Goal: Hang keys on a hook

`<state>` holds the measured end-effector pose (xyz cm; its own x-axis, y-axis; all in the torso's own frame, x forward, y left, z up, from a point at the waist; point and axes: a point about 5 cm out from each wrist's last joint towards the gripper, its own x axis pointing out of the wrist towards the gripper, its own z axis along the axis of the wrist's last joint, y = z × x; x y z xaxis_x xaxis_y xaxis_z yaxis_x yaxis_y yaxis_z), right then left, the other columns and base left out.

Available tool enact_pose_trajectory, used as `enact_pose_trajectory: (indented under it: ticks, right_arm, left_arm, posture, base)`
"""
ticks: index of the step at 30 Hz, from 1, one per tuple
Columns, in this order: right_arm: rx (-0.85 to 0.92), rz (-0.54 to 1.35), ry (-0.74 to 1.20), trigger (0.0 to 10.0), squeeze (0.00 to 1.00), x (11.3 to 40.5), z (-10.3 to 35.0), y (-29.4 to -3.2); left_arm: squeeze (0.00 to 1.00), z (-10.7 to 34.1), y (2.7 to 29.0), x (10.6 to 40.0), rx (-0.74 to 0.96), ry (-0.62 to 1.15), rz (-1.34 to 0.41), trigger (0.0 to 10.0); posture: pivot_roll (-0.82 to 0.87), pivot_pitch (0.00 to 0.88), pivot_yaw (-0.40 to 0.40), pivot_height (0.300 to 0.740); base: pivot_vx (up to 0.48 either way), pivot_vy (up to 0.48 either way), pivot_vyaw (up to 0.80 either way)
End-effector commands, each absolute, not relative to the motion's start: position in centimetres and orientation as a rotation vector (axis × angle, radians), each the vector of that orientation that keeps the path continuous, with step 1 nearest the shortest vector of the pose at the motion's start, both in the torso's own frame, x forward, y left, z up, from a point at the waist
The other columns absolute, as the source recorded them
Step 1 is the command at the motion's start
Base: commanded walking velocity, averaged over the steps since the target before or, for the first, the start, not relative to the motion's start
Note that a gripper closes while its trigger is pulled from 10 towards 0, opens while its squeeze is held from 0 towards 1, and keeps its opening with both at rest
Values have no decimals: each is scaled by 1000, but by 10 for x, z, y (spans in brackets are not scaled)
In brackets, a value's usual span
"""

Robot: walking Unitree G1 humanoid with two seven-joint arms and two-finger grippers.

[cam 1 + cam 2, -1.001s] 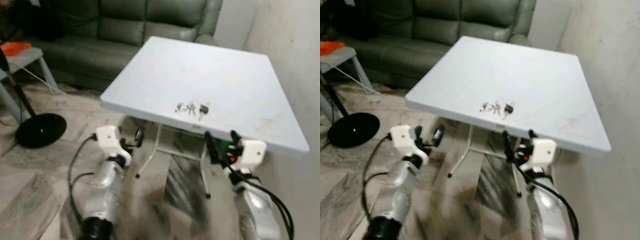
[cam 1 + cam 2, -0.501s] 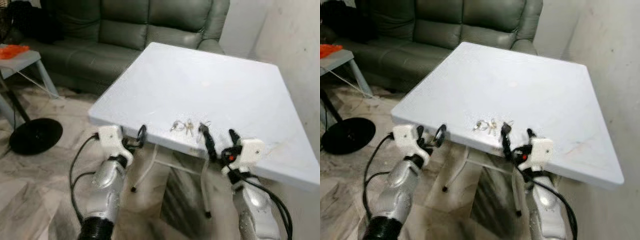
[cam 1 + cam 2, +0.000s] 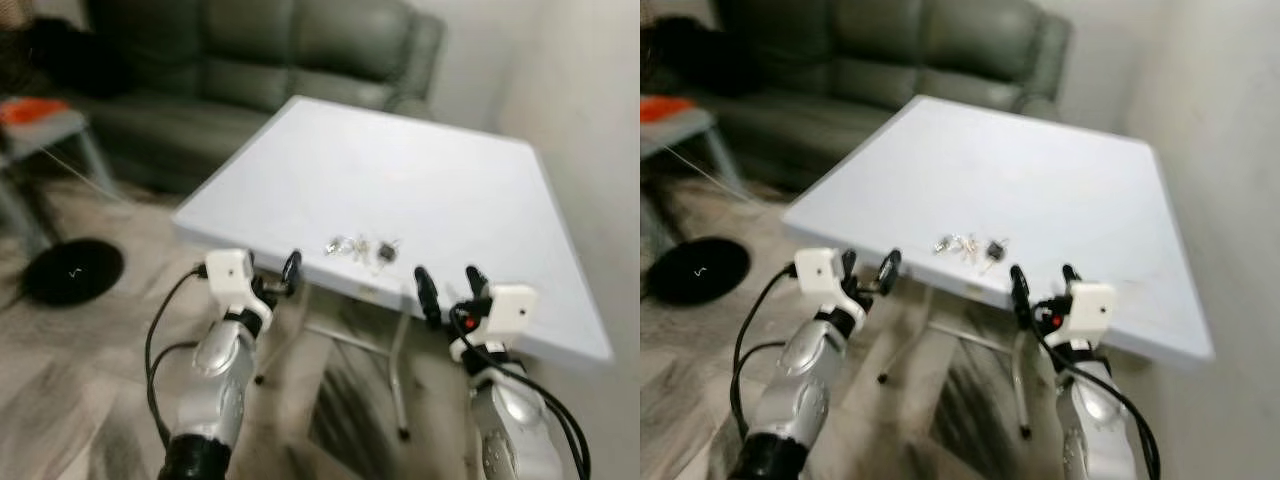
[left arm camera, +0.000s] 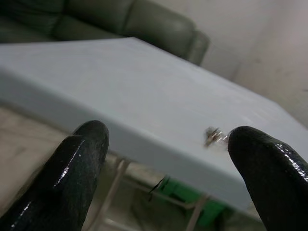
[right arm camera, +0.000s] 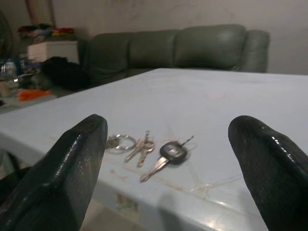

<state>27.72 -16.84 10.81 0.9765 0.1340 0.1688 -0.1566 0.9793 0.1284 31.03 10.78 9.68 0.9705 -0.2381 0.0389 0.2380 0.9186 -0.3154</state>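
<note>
On my left, the left gripper (image 3: 279,284) hangs just off the near edge of the white table (image 3: 450,190), fingers apart around nothing. The keys (image 5: 147,147) lie near that front edge, strung out along it: a silver ring at the left, two small silver keys, then a black-headed key whose blade angles toward me. My right gripper (image 3: 448,290) faces them from just beside, fingers spread wide.

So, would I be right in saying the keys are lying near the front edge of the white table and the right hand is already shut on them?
Not quite: the right hand is open and short of the keys, as the right wrist view shows. The keys do lie near the front edge of the white table.
</note>
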Motion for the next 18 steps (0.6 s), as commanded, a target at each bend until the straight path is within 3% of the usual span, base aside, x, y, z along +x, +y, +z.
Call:
enact_pose_trajectory:
  ticks: [1,18]
  right_arm:
    - [133,136,-165,10000,0,277,110,-171]
    - [135,133,-161,10000,0,273,109,-173]
  left_arm:
    - [0,103,103,313,-317,-16,-265,10000]
    - [0,102,102,312,-314,-23,-269,10000]
  posture:
    - [-9,24,-80,719]
    - [-17,36,-80,719]
  base:
    - [0,0,0]
    - [0,0,0]
